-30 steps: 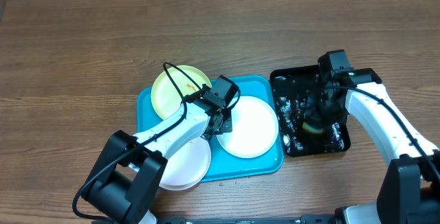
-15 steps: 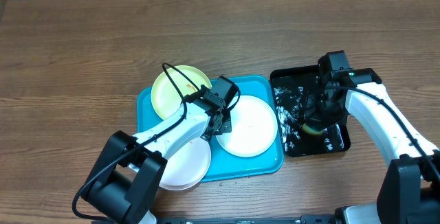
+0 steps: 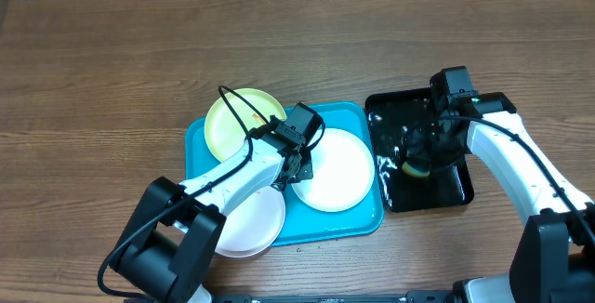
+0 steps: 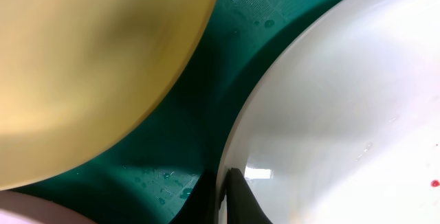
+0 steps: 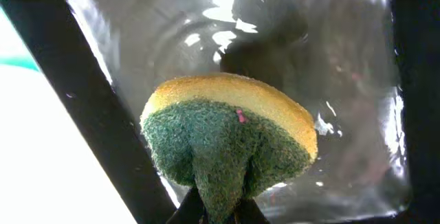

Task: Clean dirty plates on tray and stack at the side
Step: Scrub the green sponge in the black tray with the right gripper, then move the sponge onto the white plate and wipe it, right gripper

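Table (image 3: 112, 61): wooden, carrying both trays.
Tray (image 3: 197, 145): turquoise, centre, holding three plates.
Black tray (image 3: 456, 190): just right of it, wet.
Yellow-green plate (image 3: 231, 122): tray's far-left corner.
Right white plate (image 3: 342, 175): tray's right half.
Left white plate (image 3: 253, 224): overhanging the near-left corner.
Sponge (image 5: 227, 135): over the black tray, pinched tight by the right gripper (image 5: 216, 214).
Left gripper (image 4: 223, 198): nipped closed on the right white plate's rim.

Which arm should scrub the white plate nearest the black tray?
Right. The right fingers pinch the sponge over the black tray, beside that white plate; the left fingers are shut on the plate's rim, steadying it.
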Controlling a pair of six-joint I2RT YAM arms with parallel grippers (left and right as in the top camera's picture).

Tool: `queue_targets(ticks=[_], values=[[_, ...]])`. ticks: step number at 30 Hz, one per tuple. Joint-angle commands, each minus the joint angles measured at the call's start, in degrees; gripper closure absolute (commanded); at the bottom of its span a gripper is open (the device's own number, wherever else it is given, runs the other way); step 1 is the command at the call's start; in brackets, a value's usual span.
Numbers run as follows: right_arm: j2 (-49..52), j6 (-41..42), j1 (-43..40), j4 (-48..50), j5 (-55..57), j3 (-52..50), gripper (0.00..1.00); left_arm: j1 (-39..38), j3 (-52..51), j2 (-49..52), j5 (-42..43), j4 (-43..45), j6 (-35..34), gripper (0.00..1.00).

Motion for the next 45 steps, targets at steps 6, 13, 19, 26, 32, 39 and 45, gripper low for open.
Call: queue_targets(ticks=[6, 13, 19, 26, 32, 39, 45], values=[[-0.39, -11.47, 1.66, 2.60, -29.05, 0.98, 0.96, 0.31, -1.84, 1.75, -3.28, -1.16, -0.98, 0.96], [-0.20, -10.99, 12.22, 6.88, -22.10, 0.87, 0.96, 0.31, -1.84, 1.75, -3.10, -1.03, -0.81, 0.96], [0.68, -0.33, 22.32, 12.28, -13.53, 0.11, 0.96, 0.31, -1.84, 1.75, -3.15, -1.36, -0.72, 0.96], [2.56, 6.10, 25.90, 20.41, -10.67, -3.48, 0.96, 0.31, -1.84, 1.75, -3.32, -1.73, -0.72, 0.96], [5.40, 6.58, 26.18, 25.66, -11.39, -6.19, 0.96, 0.31, -1.84, 1.75, -3.32, -1.70, -0.76, 0.96], [8.39, 6.58, 26.38, 29.49, -11.76, -7.72, 0.96, 0.31, -1.84, 1.75, -3.32, -1.75, -0.74, 0.96], [11.54, 6.60, 26.45, 31.74, -11.58, -7.72, 0.96, 0.31, -1.84, 1.75, -3.30, -1.66, -0.76, 0.96]])
